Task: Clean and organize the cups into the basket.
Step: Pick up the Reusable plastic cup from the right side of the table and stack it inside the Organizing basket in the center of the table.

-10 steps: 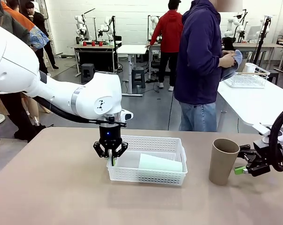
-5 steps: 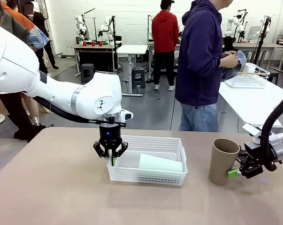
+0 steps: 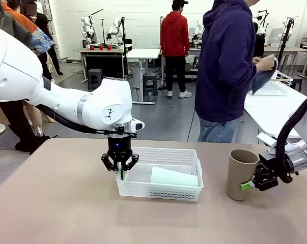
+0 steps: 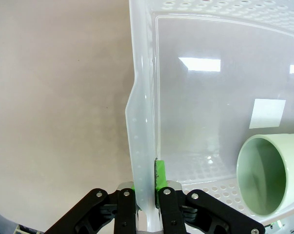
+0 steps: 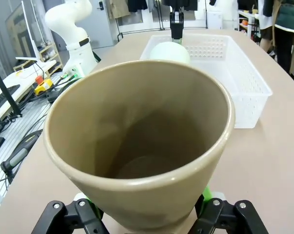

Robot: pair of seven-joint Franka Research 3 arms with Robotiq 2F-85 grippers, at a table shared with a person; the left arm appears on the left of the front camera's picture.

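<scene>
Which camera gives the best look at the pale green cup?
The front view: the green cup lies on its side in the basket, nearly whole. The left wrist view catches its open mouth, cut off; the right wrist view, one end beyond the brown cup.

A mint cup [image 3: 174, 177] lies in white basket [image 3: 158, 196]; brown cup [image 3: 241, 175] stands outside.

- A robotics lab: a white robot arm [image 3: 66, 101] with a black left gripper [image 3: 121, 174] reaches over a tan bench [image 3: 51, 203].
- Behind it lies a big open room with a white-painted wall [image 3: 143, 18] and a smooth grey floor [image 3: 163, 119].
- Farther off stand white worktables [image 3: 143, 53], dark stools [image 3: 149, 81] and tall black stands [image 3: 284, 38].
- Several people [image 3: 174, 35] stand about in everyday clothes.
- In the right wrist view, black cables [image 5: 54, 95] trail over a slatted metal surface beside the bench.
</scene>
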